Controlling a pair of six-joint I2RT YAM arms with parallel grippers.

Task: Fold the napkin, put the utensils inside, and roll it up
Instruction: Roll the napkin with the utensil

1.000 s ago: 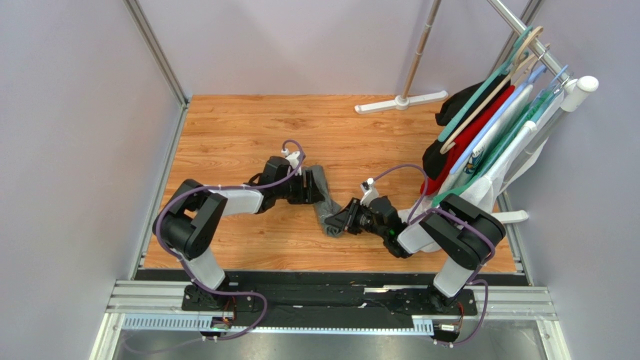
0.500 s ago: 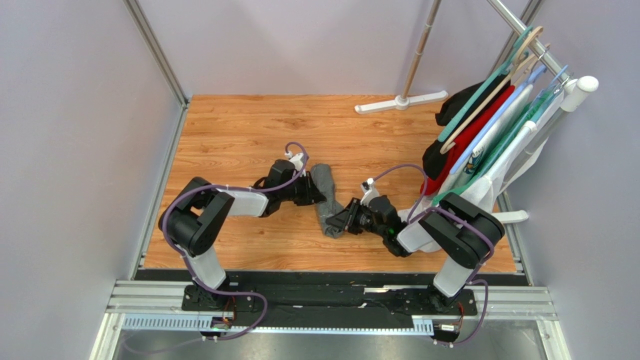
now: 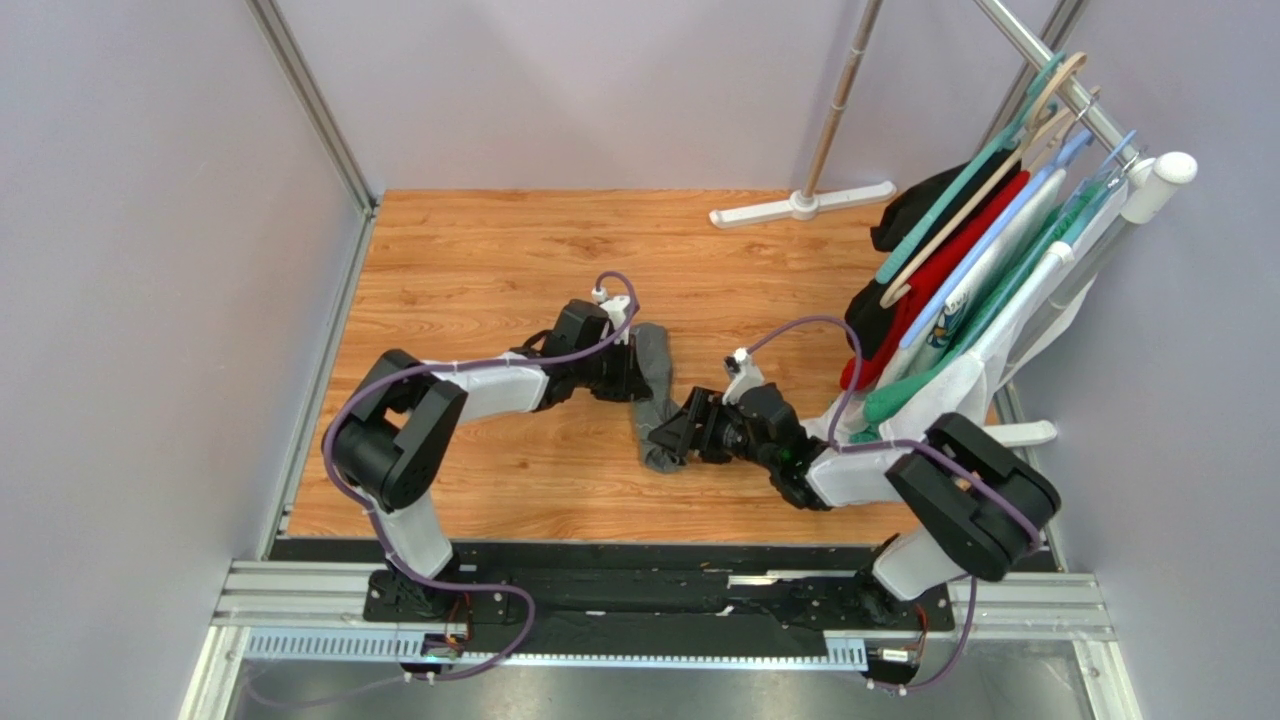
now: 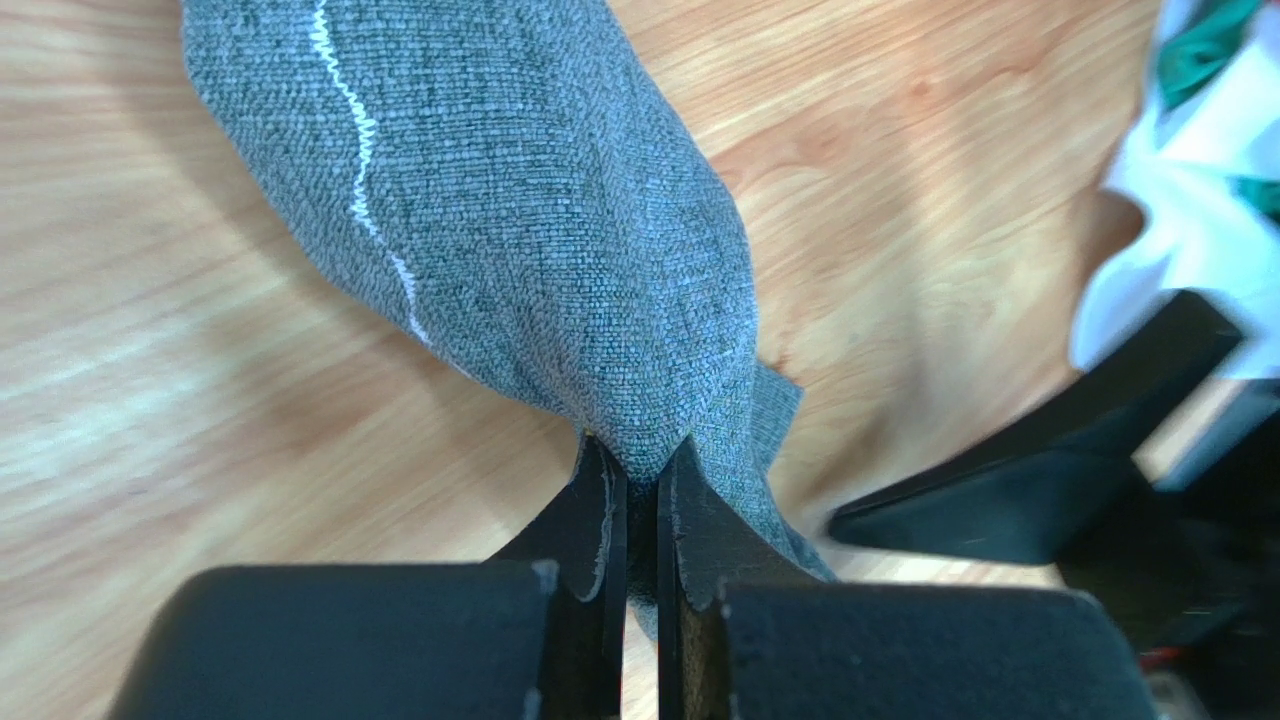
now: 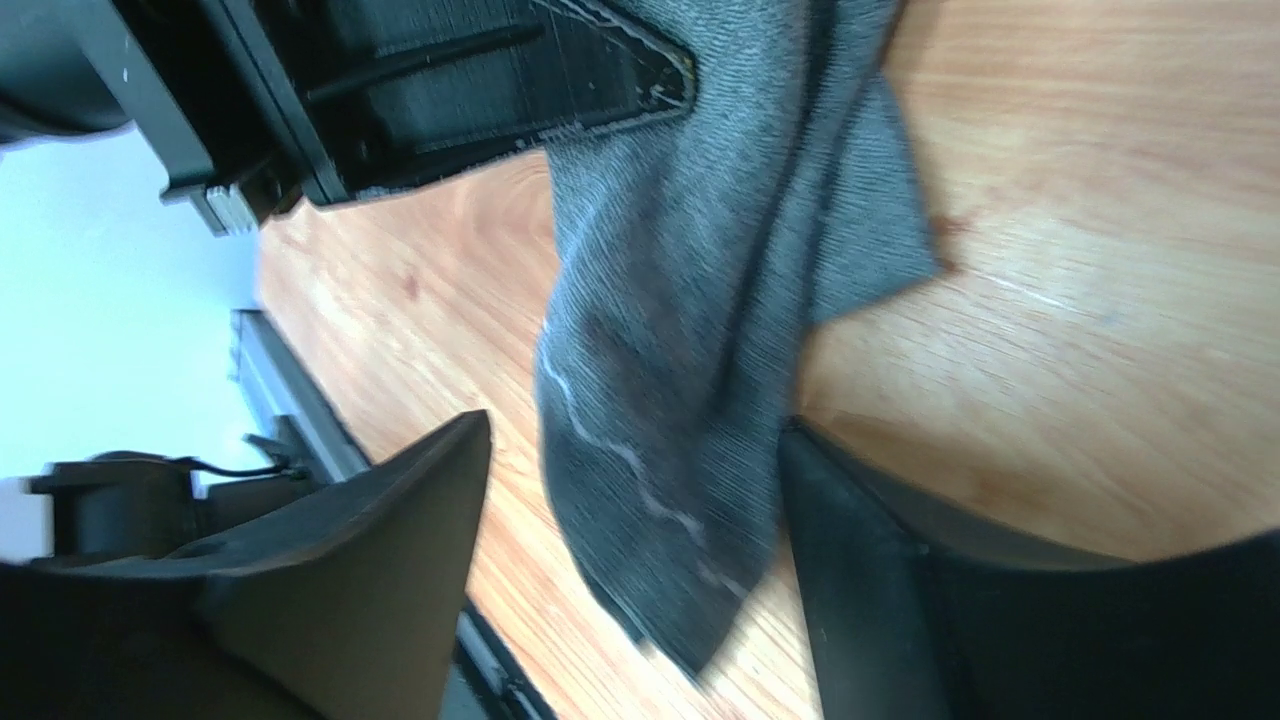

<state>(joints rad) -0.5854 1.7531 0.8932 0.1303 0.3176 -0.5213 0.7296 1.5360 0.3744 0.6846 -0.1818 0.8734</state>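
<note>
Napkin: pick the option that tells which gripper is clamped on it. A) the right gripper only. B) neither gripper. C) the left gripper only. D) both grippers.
C: in the left wrist view the left gripper is pinched shut on a fold of the napkin, while in the right wrist view the right gripper stands wide open, one finger on either side of the cloth.

No readable txt in any view: no labels, brands, nrs or signs legible on anything shown.
</note>
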